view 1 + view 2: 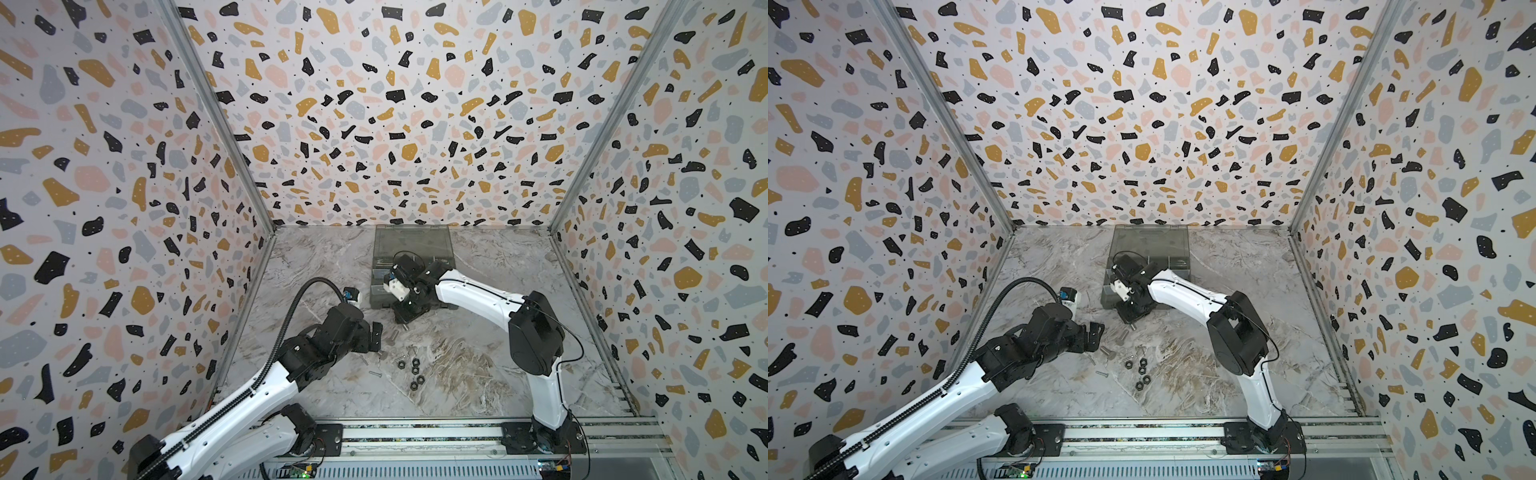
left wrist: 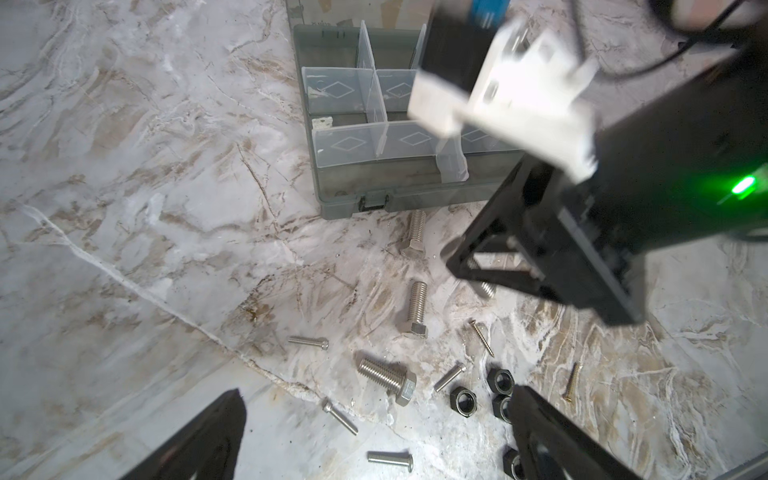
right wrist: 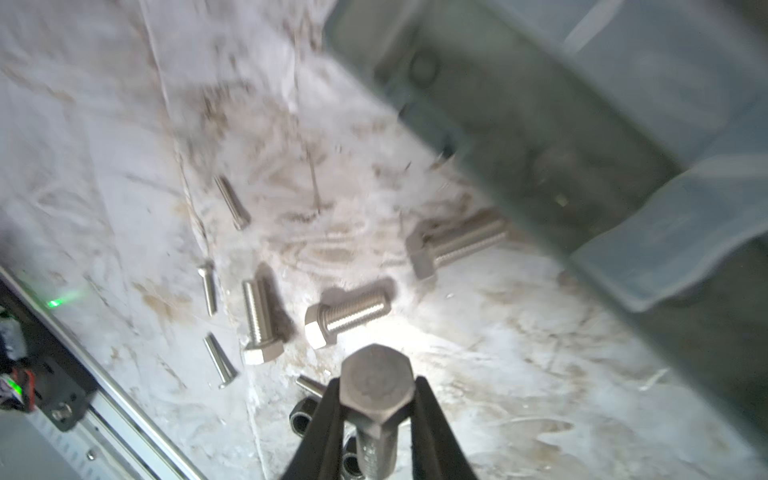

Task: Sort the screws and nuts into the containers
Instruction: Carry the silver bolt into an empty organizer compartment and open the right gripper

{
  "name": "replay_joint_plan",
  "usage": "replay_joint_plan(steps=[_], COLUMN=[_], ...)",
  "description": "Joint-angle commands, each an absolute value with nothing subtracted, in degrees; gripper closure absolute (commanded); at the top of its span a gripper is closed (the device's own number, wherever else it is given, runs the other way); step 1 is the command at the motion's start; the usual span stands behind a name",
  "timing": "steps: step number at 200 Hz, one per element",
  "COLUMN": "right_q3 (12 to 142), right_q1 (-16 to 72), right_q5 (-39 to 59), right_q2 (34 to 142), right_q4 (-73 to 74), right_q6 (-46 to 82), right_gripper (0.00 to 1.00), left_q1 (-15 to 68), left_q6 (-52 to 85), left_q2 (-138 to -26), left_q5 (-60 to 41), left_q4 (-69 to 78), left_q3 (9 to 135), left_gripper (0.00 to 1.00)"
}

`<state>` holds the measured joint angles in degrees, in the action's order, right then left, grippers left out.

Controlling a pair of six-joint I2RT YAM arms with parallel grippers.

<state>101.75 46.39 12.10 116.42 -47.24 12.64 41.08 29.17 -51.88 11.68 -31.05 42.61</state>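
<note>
I count four thick silver hex-head bolts [image 3: 345, 316]: three lie on the marble-patterned tabletop [image 2: 124, 208], and the fourth bolt [image 3: 376, 419] is clamped in the right gripper [image 3: 377, 384]. The thin silver machine screws [image 2: 309, 342] are also four. There are two slim pointed wood screws [image 2: 482, 337]. Of black hexagonal metal nuts [image 1: 401, 364] I count five in both top views. There is one smoky-grey translucent plastic organiser box [image 2: 424, 191]; how many compartments [image 2: 340, 99] it has I cannot tell, because an arm covers part of it.

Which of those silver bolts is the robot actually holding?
The big hex-head bolt pinched in the right gripper; the other bolts all lie loose on the table.
</note>
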Motion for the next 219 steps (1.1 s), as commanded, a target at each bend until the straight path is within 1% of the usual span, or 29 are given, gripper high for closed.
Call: replay_joint_plan(steps=[1, 31, 67, 162, 219], right_q3=[107.0, 109.6, 111.3, 120.2, 120.5], right_q1=[42.4, 38.4, 36.1, 33.8, 33.5], right_q5=[10.7, 11.7, 13.3, 18.6, 20.2], right_q2=[112.7, 113.5, 115.4, 124.0, 127.8], right_q4=[-51.3, -51.4, -49.3, -47.0, -40.8], right_q6=[11.4, 11.1, 11.2, 12.6, 14.9], right_gripper=[0.86, 0.86, 0.86, 0.86, 0.86], left_q1=[40.8, 40.8, 40.4, 35.8, 33.8], left_q6=[27.4, 25.9, 24.2, 21.9, 20.7], left_q2=[-53.9, -56.8, -60.8, -66.6, -68.5], left_q5=[12.7, 13.4, 13.2, 10.3, 8.4], left_q4=[-27.8, -26.4, -25.4, -24.2, -25.2], left_q3=[45.9, 47.9, 50.0, 53.1, 54.7], left_gripper=[0.00, 0.00, 0.00, 0.00, 0.00])
